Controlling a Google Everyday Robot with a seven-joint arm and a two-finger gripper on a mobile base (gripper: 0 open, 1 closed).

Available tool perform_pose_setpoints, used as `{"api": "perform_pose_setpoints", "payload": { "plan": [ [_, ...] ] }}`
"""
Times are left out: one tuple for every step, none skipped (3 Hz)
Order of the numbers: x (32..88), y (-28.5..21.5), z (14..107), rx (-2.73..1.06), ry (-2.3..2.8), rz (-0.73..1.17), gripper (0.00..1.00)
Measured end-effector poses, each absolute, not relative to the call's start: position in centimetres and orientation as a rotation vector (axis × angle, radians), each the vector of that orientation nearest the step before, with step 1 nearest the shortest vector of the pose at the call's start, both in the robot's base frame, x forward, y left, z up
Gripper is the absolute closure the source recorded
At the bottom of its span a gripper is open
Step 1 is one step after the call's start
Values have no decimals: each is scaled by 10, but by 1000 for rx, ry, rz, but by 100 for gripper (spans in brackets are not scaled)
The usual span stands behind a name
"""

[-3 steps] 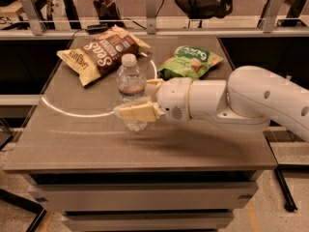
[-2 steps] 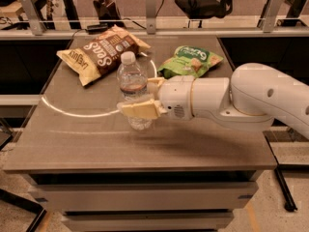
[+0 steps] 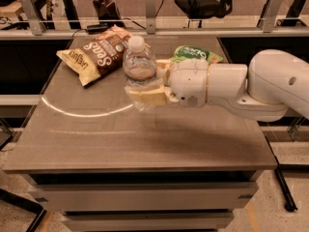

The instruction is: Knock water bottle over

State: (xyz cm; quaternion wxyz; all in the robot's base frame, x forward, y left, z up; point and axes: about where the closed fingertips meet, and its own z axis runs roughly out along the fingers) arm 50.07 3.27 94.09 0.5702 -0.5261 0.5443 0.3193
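Observation:
The water bottle is clear, with a white cap and a pale label band, and is held upright above the middle of the grey table. My gripper reaches in from the right on the white arm and is shut on the bottle's lower half. One cream finger crosses in front of the bottle, and the other is behind its right side. The bottle's base is partly hidden by the near finger.
A brown snack bag lies at the back left of the table. A green snack bag lies at the back right, partly behind my wrist. A rail with metal posts runs behind the table.
The gripper and the water bottle have moved together up and slightly to the right, and the bottle looks larger and higher than before. The snack bags have not moved.

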Motion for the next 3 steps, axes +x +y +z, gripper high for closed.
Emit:
{"api": "perform_pose_setpoints", "payload": {
  "plan": [
    [494, 31, 961, -1353, 1076, 646, 100],
    [484, 33, 969, -1544, 891, 505, 100],
    [474, 32, 959, -1739, 766, 364, 100]
  ]
}}
